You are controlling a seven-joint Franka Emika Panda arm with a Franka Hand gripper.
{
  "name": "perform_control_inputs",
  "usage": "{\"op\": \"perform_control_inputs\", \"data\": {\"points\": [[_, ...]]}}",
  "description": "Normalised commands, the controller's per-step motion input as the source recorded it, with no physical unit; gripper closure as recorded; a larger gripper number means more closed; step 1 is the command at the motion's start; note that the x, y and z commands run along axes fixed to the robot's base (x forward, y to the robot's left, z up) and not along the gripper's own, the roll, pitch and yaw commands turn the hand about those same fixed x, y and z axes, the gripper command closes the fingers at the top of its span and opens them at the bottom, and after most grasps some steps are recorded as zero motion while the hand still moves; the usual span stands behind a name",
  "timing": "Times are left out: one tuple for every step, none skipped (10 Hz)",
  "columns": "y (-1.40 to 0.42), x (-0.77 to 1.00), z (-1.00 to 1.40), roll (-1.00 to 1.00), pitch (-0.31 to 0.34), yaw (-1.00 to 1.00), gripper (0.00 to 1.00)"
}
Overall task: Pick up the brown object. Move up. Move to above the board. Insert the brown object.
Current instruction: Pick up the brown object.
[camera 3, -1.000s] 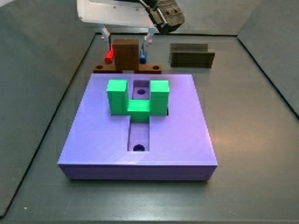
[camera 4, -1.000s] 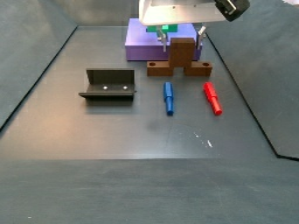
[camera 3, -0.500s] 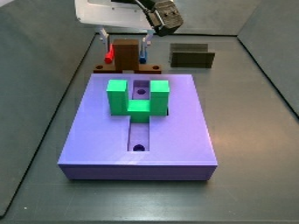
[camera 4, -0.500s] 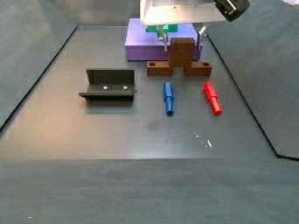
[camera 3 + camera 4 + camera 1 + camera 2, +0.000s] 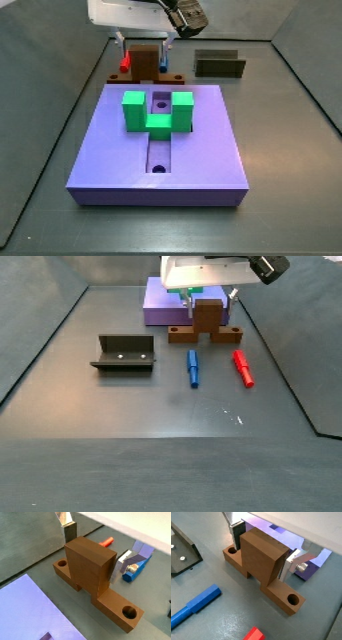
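Note:
The brown object point(image 5: 142, 58) is a wood-coloured bar with a round hole at each end and a tall block in its middle. It stands on the grey floor just beyond the far end of the lavender board point(image 5: 201, 150). My gripper point(image 5: 143, 45) is straight over it. In both wrist views the fingers stand at the two sides of the tall block point(image 5: 90, 564) point(image 5: 261, 557), but the gripper point(image 5: 263, 551) is open. The bar rests on the floor. It also shows in a side view point(image 5: 206, 319).
A green U-shaped block point(image 5: 158, 110) sits on the board across its groove. The dark fixture point(image 5: 123, 353) stands apart on the floor. A blue peg point(image 5: 193, 368) and a red peg point(image 5: 243, 368) lie beside the brown object.
Almost nothing has moved. The gripper seems a touch shifted in one side view.

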Motion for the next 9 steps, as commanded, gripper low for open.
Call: {"op": "perform_control_inputs", "data": {"points": [[0.0, -0.03, -0.05, 0.0, 0.0, 0.0, 0.0], [-0.03, -0.07, 0.0, 0.0, 0.0, -0.02, 0.0], [-0.03, -0.11, 0.0, 0.01, -0.001, -0.02, 0.0], [-0.07, -0.06, 0.0, 0.04, 0.0, -0.07, 0.0], [-0.06, -0.07, 0.0, 0.02, 0.0, -0.07, 0.0], [-0.02, -0.1, 0.0, 0.01, 0.0, -0.05, 0.0], [0.0, 0.0, 0.0, 0.01, 0.0, 0.0, 0.0], [0.0, 0.0, 0.0, 0.01, 0.0, 0.0, 0.0], [0.0, 0.0, 0.0, 0.0, 0.0, 0.0, 0.0]]}}
